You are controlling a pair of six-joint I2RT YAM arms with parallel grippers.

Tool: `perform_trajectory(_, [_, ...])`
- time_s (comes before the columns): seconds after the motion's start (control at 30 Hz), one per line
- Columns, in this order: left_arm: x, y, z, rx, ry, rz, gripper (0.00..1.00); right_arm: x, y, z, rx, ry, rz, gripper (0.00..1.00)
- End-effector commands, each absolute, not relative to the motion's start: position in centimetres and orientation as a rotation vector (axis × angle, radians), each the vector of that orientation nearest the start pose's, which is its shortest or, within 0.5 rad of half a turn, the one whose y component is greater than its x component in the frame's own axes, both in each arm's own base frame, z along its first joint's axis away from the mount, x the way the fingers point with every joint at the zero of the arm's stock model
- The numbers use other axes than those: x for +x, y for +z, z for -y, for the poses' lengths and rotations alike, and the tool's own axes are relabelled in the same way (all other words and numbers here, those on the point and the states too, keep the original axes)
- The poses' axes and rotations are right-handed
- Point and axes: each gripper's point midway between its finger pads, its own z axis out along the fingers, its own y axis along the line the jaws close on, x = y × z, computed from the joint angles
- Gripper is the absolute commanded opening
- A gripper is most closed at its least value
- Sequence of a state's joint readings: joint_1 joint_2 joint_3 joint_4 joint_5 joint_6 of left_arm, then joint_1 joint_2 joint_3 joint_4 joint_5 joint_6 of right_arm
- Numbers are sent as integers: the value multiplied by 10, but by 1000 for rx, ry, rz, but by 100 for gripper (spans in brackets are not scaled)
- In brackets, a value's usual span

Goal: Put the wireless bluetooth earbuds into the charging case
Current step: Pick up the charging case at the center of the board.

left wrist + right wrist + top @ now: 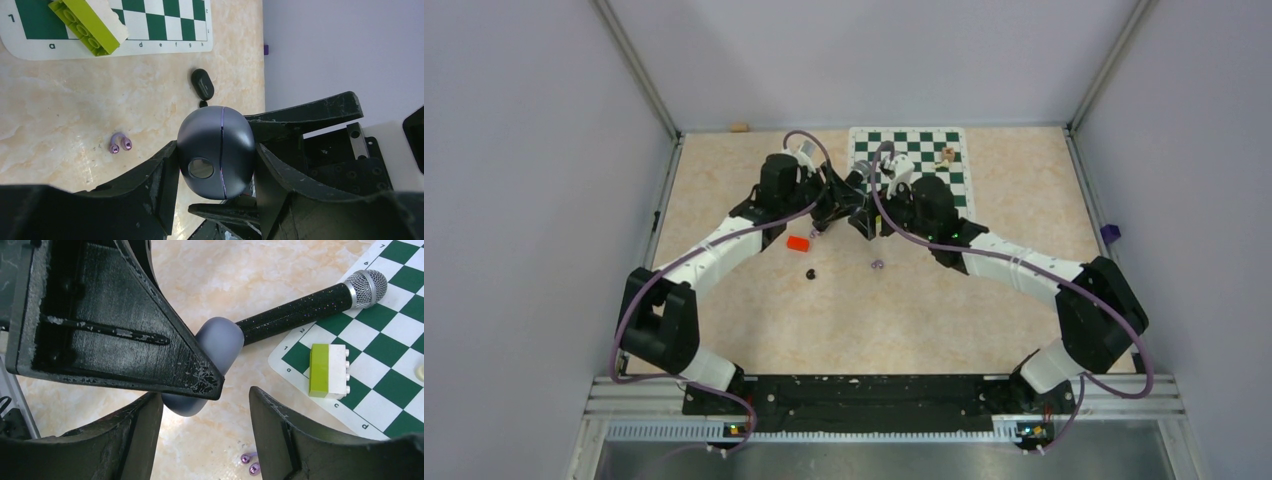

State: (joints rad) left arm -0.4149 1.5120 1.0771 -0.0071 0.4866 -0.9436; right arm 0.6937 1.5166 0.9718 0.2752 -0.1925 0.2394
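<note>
Two claws, one case, buds loose on the bench

Two-handed moment here: the left claw (pixel 215 167) is clamped on the charging case (pixel 216 150), a smooth grey-violet egg pinched across its flanks, with its lid seam shut. The right claw (pixel 202 400) stands parted, jaws either side of the case's lower end. Whether a finger touches it, I cannot tell. Down on the bench (pixel 65 100) lie the earbuds: two matching pale purple clip-shaped pieces, lying apart, both clear of the claws. My read: these buds are featherlight, hard and slick, apt to squirt out of a pinch, so take each across its fatter body with a gentle squeeze. The case looks rigid but slippery too, and the lid edge by the seam is the spot for opening it.
</note>
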Motion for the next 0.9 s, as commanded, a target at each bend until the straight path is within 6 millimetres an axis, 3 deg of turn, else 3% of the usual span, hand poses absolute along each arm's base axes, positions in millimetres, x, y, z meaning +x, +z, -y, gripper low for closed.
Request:
perform_trajectory(0.0, [353, 227, 281, -217, -1356, -2157, 25, 343, 230, -345, -539, 839, -1767, 62])
perform_trajectory(0.2, [351, 226, 284, -221, -1377, -2163, 25, 348, 231, -343, -529, 806, -1774, 57])
perform_trajectory(0.33, [349, 227, 287, -221, -1415, -2158, 25, 355, 231, -338, -517, 756, -1774, 48])
perform_trajectory(0.87, [344, 231, 296, -201, -1477, -2147, 27, 352, 237, -341, -560, 762, -1754, 31])
